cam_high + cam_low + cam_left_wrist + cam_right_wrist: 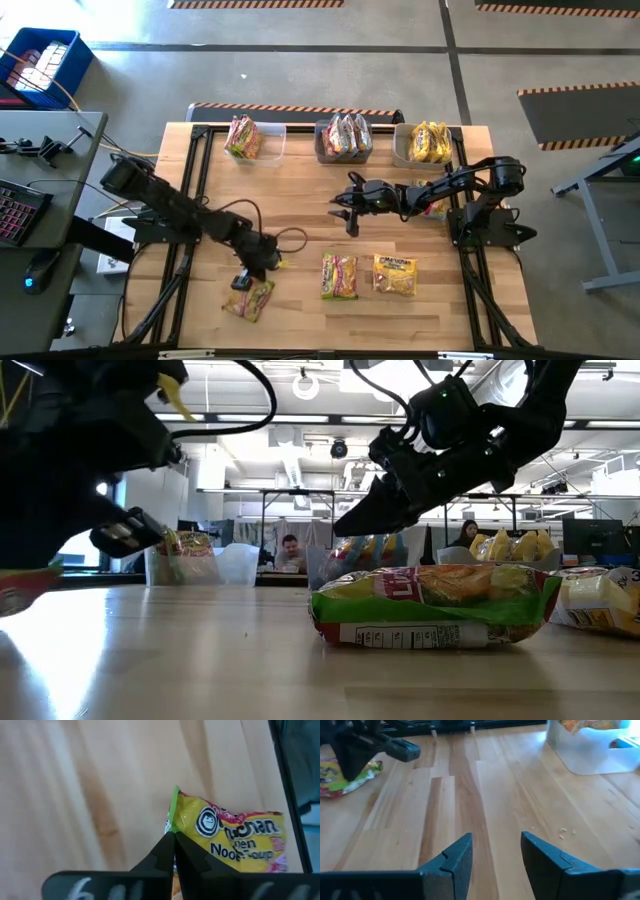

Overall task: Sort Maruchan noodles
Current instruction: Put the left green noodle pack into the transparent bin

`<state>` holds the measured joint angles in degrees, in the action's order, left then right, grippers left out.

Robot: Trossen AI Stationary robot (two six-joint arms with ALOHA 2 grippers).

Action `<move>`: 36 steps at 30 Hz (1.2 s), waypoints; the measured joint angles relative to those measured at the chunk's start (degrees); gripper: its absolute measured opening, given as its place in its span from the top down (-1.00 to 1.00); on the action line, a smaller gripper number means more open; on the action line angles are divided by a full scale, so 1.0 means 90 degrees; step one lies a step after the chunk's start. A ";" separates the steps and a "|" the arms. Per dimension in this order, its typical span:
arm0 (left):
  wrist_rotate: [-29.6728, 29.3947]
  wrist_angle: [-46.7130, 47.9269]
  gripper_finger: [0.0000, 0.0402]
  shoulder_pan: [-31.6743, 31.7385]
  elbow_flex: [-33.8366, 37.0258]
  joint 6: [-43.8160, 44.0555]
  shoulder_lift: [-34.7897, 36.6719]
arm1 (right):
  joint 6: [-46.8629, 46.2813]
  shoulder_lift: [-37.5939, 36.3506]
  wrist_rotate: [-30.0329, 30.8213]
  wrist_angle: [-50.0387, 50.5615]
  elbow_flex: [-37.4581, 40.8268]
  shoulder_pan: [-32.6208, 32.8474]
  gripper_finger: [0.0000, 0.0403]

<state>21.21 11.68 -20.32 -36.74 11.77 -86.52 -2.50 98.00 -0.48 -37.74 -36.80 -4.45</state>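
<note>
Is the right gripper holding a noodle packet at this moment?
No: the right gripper hangs over bare wooden table, its fingers apart with nothing between them.

The middle of the surface, between the three clear bins along the far edge and the loose packets near the front, lies bare and passable. The right gripper hangs over this band, fingers apart. Along the front edge, two packets lie side by side, with a bare gap between them and a third packet under the left gripper.
</note>
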 joint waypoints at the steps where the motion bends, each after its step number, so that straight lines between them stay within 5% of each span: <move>1: -0.0005 -0.0006 0.99 0.0082 0.0037 0.0000 0.0093 | 0.0000 0.0000 0.0057 0.0006 0.0000 0.0000 0.25; 16: -0.0897 0.0846 0.95 0.0857 0.0196 -0.0033 0.1343 | -0.0019 0.0000 0.0174 0.0037 0.0000 -0.0002 0.25; 29: -0.0603 0.0291 0.31 0.0840 0.0195 0.0964 0.0879 | -0.0019 0.0000 0.0176 0.0032 0.0000 -0.0002 0.25; 36: -0.0386 -0.0698 0.09 0.0840 0.0195 0.0616 0.0291 | -0.0024 0.0000 0.0176 0.0026 0.0000 -0.0002 0.25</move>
<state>17.74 5.40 -12.75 -34.98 17.31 -83.90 -2.72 98.00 1.10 -37.50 -36.80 -4.47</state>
